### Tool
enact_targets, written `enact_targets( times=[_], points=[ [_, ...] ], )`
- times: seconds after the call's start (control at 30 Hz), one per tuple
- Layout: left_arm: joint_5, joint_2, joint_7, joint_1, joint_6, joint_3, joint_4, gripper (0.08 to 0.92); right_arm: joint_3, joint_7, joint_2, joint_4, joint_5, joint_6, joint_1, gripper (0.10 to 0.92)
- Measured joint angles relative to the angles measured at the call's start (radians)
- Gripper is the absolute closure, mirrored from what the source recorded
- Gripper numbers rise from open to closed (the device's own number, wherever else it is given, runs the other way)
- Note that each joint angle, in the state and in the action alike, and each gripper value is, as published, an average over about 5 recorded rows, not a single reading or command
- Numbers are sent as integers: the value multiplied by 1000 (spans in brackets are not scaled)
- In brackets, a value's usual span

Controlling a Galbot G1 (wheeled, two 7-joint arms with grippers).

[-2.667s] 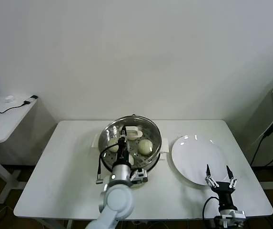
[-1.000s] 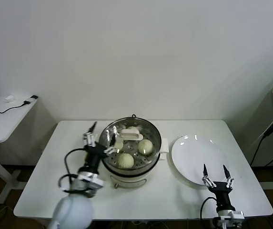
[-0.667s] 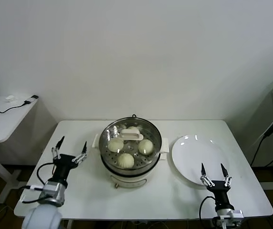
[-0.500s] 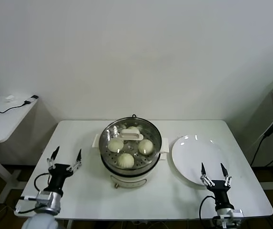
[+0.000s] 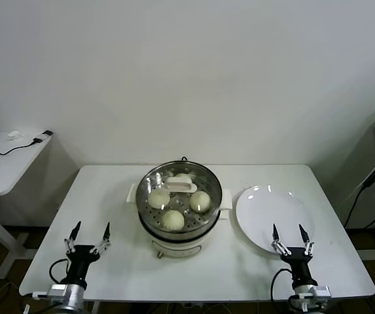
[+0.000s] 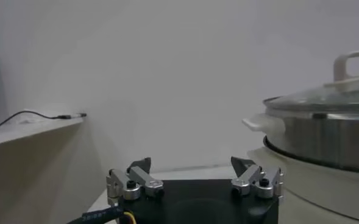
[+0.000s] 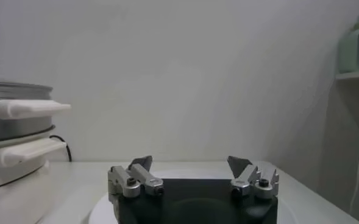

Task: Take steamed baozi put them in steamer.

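Steamed baozi [image 5: 172,220] sit in the steamer [image 5: 180,226], four cream domes on its perforated tray under a round glass lid [image 5: 180,188] with a white handle, and neither gripper is near them. Left gripper [image 5: 89,237] hangs low by the near left edge of the white table [image 5: 102,196], fingers spread wide and holding nothing, tips pointing level and away from the robot; bare tabletop lies between it and the steamer's white base, and more open surface runs on to the table's left and far edges. In the left wrist view that gripper [image 6: 195,172] shows its two fingers well apart, with the steamer's steel wall and lid rim [image 6: 325,122] off to one side. Right gripper [image 5: 289,237] is likewise released and empty, its fingers parted over the near rim of the white plate [image 5: 266,209], which lies flat just beside the steamer's right handle and bears nothing. From the right wrist view the gripper [image 7: 194,172] stands over the plate's edge, with the steamer's side handles [image 7: 27,109] at one side and clear wall beyond. To the plate's right a strip of table remains before the right edge. A smaller side table [image 5: 4,163] stands apart at far left, carrying a black cable.
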Motion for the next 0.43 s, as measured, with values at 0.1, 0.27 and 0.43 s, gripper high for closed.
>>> enact_targets(
  times=[0.1, 0.27, 0.43],
  points=[
    [-4, -1, -1, 5, -12, 8, 7, 177, -2, 0, 1, -1, 1, 0, 0, 203],
    [-8, -2, -2, 11, -24, 16, 12, 177, -4, 2, 3, -1, 3, 0, -1, 203],
    [-11, -3, -3, 12, -30, 18, 16, 177, -5, 4, 5, -1, 3, 1, -2, 203]
  ],
)
